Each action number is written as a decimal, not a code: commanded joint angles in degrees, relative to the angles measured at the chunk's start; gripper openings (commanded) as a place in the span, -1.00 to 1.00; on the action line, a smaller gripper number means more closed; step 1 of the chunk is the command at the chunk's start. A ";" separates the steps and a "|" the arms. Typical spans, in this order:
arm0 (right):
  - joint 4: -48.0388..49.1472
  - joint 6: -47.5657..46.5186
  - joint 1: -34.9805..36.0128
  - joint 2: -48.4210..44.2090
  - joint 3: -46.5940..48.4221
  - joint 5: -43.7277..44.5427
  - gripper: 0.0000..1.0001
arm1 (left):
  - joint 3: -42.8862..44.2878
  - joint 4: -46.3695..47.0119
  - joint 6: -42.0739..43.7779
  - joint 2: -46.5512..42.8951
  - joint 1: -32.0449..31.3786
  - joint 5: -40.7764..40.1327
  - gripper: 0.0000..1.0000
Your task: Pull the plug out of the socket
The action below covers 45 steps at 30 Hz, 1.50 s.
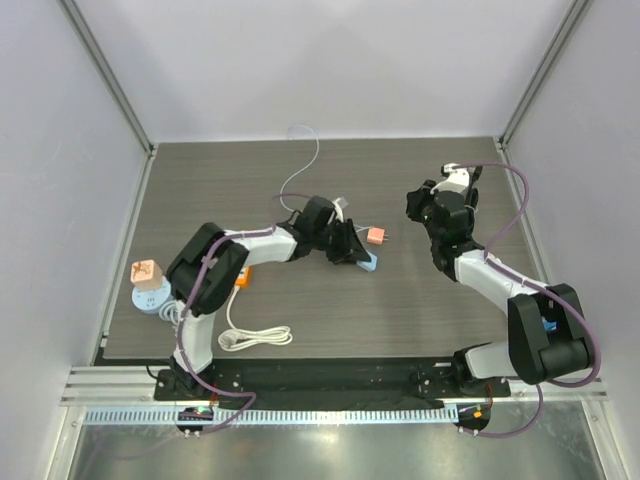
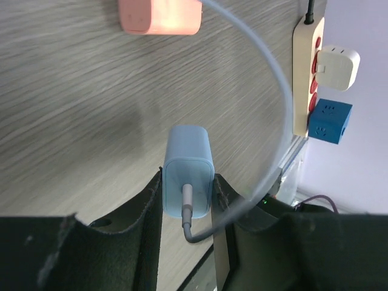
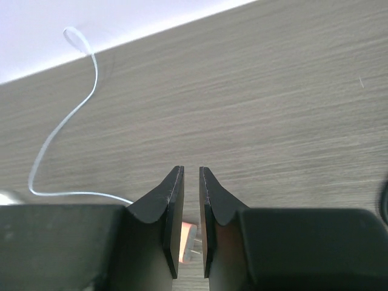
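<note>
The dark blue plug [image 2: 329,121] sits plugged into the beige socket strip [image 2: 301,79] with red outlets, at the right edge of the left wrist view. In the top view only a bit of the plug's blue [image 1: 547,323] shows behind the right arm's base. My left gripper [image 1: 352,250] [image 2: 188,182] is at the table's middle, far from the strip, shut on the small light-blue cube [image 2: 188,176] with its white cable. My right gripper [image 1: 414,205] [image 3: 191,170] hovers over the table, empty, with only a narrow slit between its jaws.
A white adapter [image 2: 337,66] sits on the strip beside the plug. A pink cube [image 1: 376,236] [image 2: 160,15] [image 3: 189,242] lies between the grippers. At the left stand a round light-blue socket [image 1: 150,295] topped by a pink cube, an orange strip [image 1: 240,278] and a coiled white cord [image 1: 255,338].
</note>
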 commanded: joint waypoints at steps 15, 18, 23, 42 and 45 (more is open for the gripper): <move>5.40 3.11 -1.67 -1.00 -0.44 -5.29 -0.56 | 2.28 8.65 -7.85 5.80 -1.54 0.66 0.26; 4.97 3.20 -1.67 -1.00 -0.09 -5.65 -0.56 | 2.02 5.49 -6.27 4.49 -1.54 -0.22 0.39; 4.53 3.55 -1.67 -0.65 0.35 -6.35 -0.55 | 4.90 -6.96 0.30 1.32 -1.45 -3.55 0.57; 4.61 8.47 -1.67 6.81 4.30 -16.45 -0.54 | -1.06 -55.42 15.18 -37.07 13.12 -37.65 0.79; 5.93 9.52 -1.58 8.48 4.57 -17.77 -0.54 | -2.81 -60.08 12.37 -44.08 20.42 -43.26 0.94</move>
